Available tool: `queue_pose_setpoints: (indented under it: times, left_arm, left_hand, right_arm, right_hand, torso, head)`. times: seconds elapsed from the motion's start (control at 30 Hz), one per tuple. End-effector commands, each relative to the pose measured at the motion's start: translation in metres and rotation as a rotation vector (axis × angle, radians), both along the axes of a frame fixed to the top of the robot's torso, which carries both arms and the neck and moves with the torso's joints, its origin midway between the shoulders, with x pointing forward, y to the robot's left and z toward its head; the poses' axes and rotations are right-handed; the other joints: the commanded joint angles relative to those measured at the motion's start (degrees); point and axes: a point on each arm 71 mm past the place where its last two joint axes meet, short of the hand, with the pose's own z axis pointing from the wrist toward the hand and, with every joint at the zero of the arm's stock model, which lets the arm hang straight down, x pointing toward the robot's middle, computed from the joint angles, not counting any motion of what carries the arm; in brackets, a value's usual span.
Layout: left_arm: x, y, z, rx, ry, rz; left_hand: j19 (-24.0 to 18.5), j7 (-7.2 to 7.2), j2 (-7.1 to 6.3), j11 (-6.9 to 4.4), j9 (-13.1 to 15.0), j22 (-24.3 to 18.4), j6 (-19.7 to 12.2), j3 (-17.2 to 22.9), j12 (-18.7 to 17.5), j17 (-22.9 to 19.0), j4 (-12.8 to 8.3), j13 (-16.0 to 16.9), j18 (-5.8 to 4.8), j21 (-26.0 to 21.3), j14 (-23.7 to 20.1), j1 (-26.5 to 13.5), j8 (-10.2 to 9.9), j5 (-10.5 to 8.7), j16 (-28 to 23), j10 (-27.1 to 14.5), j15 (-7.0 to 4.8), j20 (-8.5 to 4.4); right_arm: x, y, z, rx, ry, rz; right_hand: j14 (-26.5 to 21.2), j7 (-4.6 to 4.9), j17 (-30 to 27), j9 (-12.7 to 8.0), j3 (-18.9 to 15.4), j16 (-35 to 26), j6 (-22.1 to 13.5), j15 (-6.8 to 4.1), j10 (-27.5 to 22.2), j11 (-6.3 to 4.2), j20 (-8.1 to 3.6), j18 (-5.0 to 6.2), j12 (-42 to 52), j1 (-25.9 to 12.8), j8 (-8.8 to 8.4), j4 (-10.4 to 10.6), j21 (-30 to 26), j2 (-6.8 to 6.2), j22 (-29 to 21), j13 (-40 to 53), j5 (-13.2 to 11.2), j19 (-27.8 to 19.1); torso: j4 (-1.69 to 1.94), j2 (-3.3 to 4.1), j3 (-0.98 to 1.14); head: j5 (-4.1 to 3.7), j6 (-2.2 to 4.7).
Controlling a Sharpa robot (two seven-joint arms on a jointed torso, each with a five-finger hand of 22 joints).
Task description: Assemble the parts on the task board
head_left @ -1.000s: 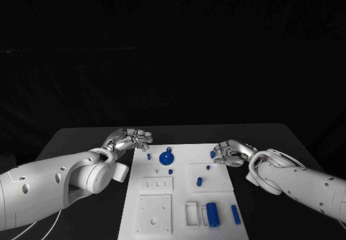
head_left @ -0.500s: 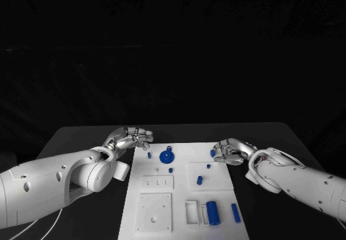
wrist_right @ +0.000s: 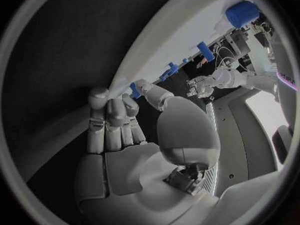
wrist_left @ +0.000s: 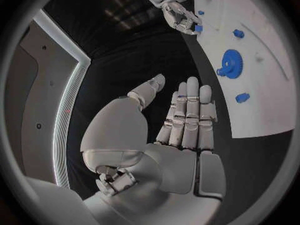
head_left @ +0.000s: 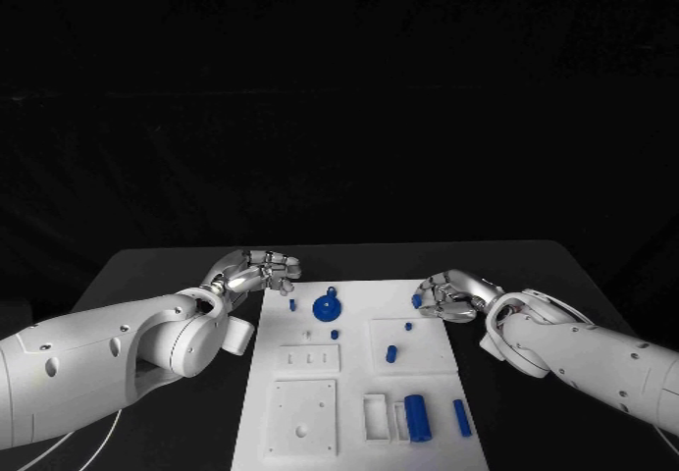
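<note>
Black cloth covers the counter point(head_left: 170, 270), and the white task board point(head_left: 361, 392) lies lengthwise along its middle, its far edge between the two robot hands. One of the blue parts is the gear point(head_left: 327, 311), lying flat near the board's far left corner; a thick cylinder point(head_left: 416, 416) lies near the board's near edge, just beside a small white tray point(head_left: 377, 418), with a slim bar point(head_left: 461, 417) close to the near right corner. Short blue pegs sit apart across the middle of the board: one point(head_left: 293, 305) by the left edge beside the gear, one point(head_left: 336, 335) just nearer than the gear, and two point(head_left: 392, 354) on the raised square plate point(head_left: 410, 345) toward the right edge. The left robot hand point(head_left: 260, 271) hovers off the board's far left corner over bare counter, fingers straight and close together, thumb apart, holding nothing; the left wrist view shows the palm point(wrist_left: 181, 135) empty. The right robot hand point(head_left: 453, 296) sits at the board's far right corner with its fingers bent, holding nothing, with a small blue peg point(wrist_right: 134, 90) just by its fingertips at the board's right edge.
</note>
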Motion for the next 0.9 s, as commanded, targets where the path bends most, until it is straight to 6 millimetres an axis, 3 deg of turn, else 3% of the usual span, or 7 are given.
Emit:
queue_pose_setpoints:
  times: [0.03, 0.47, 0.9]
  left_arm:
    - [-0.0004, -0.0032, 0.0007, -0.004, -0.002, -0.021]
    - [-0.001, -0.0054, 0.0006, 0.002, -0.001, -0.041]
    - [-0.0011, -0.0057, 0.0005, 0.002, 0.002, -0.042]
  left_hand:
    - [-0.1, 0.24, -0.04, -0.01, -0.1, 0.5, -0.1, 0.0, -0.3, 0.1, -0.3, -0.1, 0.82, 0.1, 0.4, -0.4, -0.3, -0.31, -0.3, -0.4, 0.08, -0.3]
    - [-0.2, 0.4, -0.16, 0.04, -0.1, 0.5, -0.4, 0.0, -0.5, 0.1, -0.3, -0.1, 0.81, 0.1, 0.3, -0.5, -0.4, -0.38, -0.4, -0.4, 0.1, -0.29]
    - [-0.2, 0.46, -0.13, 0.08, -0.2, 0.5, -0.5, -0.1, -0.6, 0.2, -0.2, -0.1, 0.8, 0.1, 0.3, -0.6, -0.5, -0.49, -0.4, -0.5, 0.12, -0.27]
  right_arm:
    - [-0.0004, 0.0031, -0.0011, 0.005, 0.012, 0.02]
    - [0.0014, 0.006, -0.0023, 0.005, 0.016, 0.025]
    - [0.0025, 0.0106, -0.0037, 0.004, 0.027, 0.036]
  right_hand:
    - [-0.1, 1.06, 0.1, -0.1, 0.3, -0.2, 0.6, -0.05, -0.3, -0.04, -0.11, 3.98, 0.2, 0.4, -0.28, -0.3, 0.2, -0.43, 1.1, -0.1, 0.2, -0.2]
    - [-0.1, 0.48, 0.2, -0.2, 0.6, -0.3, 0.0, -0.55, -0.4, -0.58, -0.06, 3.98, 0.2, 1.1, -0.53, -1.5, 0.3, -0.2, 1.1, -0.1, 0.6, -0.3]
    - [-0.1, -0.33, 0.2, 0.0, 3.3, -0.6, 0.4, -1.3, -0.3, -1.36, 0.11, 3.98, 0.0, 2.0, -0.11, -1.9, 0.3, 1.0, 1.1, -0.2, 0.2, -0.5]
  torso:
    - [-0.02, -0.01, 0.01]
    - [-0.04, 0.03, 0.03]
    - [-0.07, -0.01, 0.05]
  head:
    - [0.13, -0.05]
    - [0.24, -0.06]
    - [0.29, -0.12]
